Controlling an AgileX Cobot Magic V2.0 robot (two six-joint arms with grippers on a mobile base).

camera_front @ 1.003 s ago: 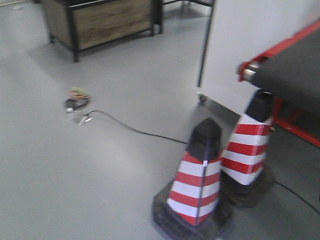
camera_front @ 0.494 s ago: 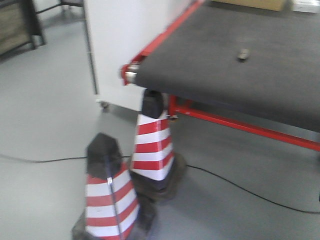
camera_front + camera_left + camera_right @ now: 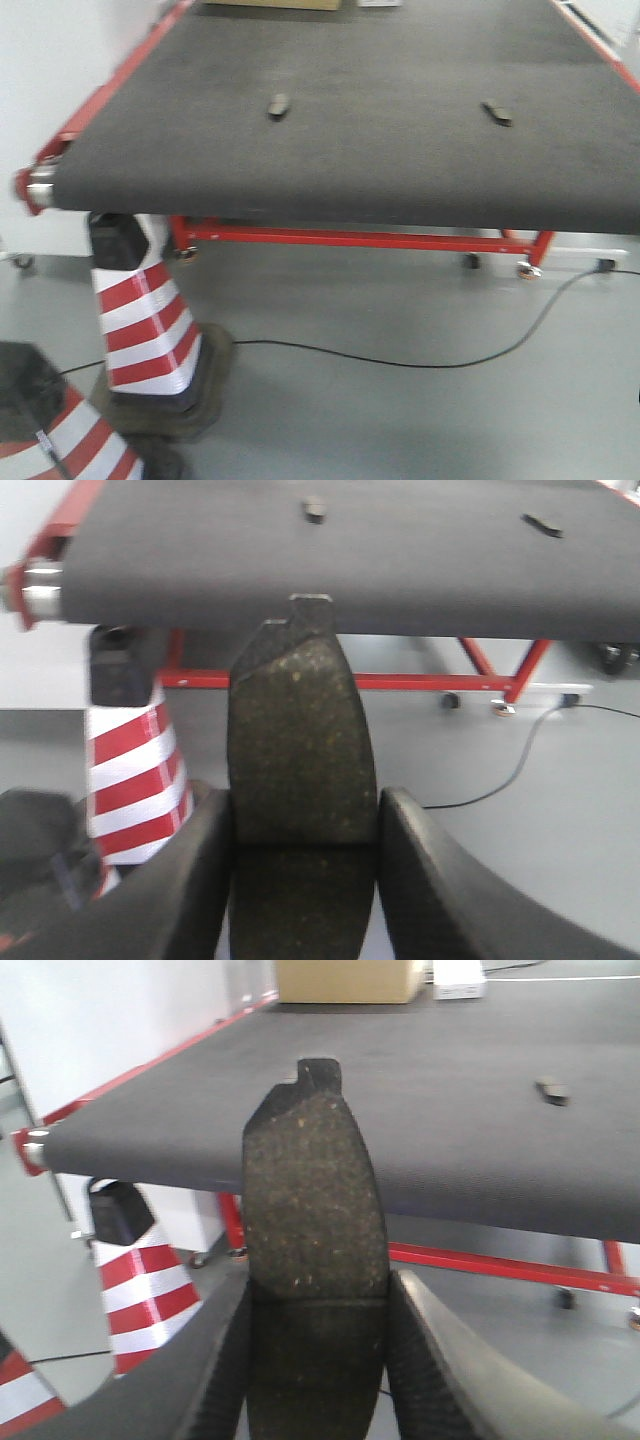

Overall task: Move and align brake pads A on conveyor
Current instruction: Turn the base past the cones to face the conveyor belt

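Note:
The conveyor (image 3: 380,150) is a wide dark charcoal belt with red edge strips, filling the upper half of the front view. Two brake pads lie on it, one at left centre (image 3: 278,104) and one to the right (image 3: 496,113). In the left wrist view my left gripper (image 3: 303,865) is shut on a third brake pad (image 3: 298,740), held upright short of the belt's near edge. In the right wrist view my right gripper (image 3: 318,1360) is shut on a fourth brake pad (image 3: 312,1200), also upright before the belt (image 3: 420,1090).
A red-and-white traffic cone (image 3: 150,320) stands on the grey floor under the belt's near left corner, with a second cone (image 3: 50,430) at the bottom left. A black cable (image 3: 420,362) trails across the floor. The red frame (image 3: 350,240) has caster wheels. A cardboard box (image 3: 345,980) sits at the belt's far end.
The front view has swung right: from floor and cones, past the belt's corner, to facing the belt squarely. A second pad on the belt has come into view.

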